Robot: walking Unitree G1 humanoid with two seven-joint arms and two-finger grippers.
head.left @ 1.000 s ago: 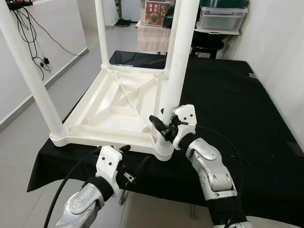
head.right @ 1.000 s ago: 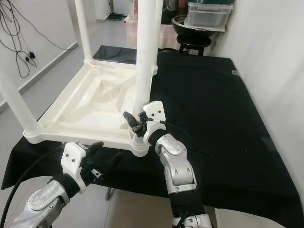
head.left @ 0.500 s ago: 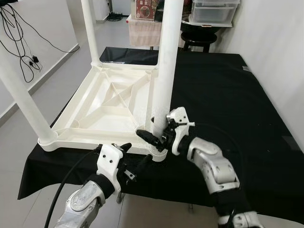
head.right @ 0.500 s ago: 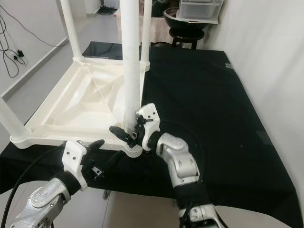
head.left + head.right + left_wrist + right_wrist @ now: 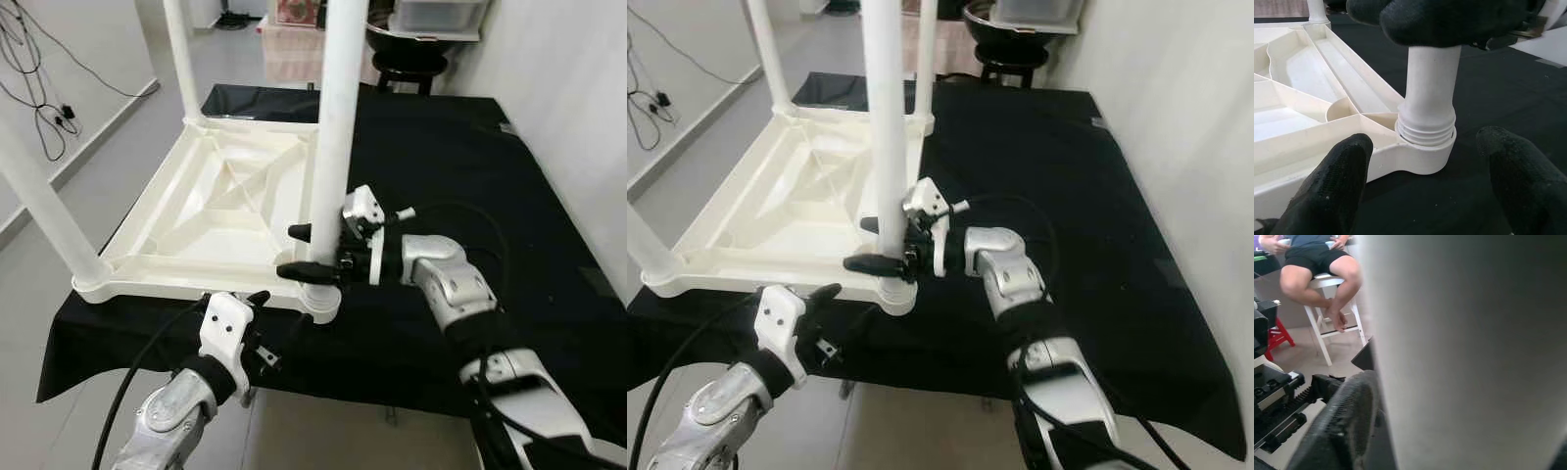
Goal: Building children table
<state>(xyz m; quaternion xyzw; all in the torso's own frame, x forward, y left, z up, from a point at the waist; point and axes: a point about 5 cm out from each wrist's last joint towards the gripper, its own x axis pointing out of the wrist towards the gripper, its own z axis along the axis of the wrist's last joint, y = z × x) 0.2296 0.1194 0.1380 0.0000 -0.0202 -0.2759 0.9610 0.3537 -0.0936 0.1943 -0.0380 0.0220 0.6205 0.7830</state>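
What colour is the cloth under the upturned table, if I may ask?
Black; the cloth shows best in the left eye view.

Head stereo looks down; wrist cameras close on table leg (image 5: 1429, 93).

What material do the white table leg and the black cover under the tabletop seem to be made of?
The table leg looks like moulded plastic, smooth and slightly glossy, with moulded screw threads at its base. The black cover appears to be matte cloth: it reflects no light and hangs limply over the edge.
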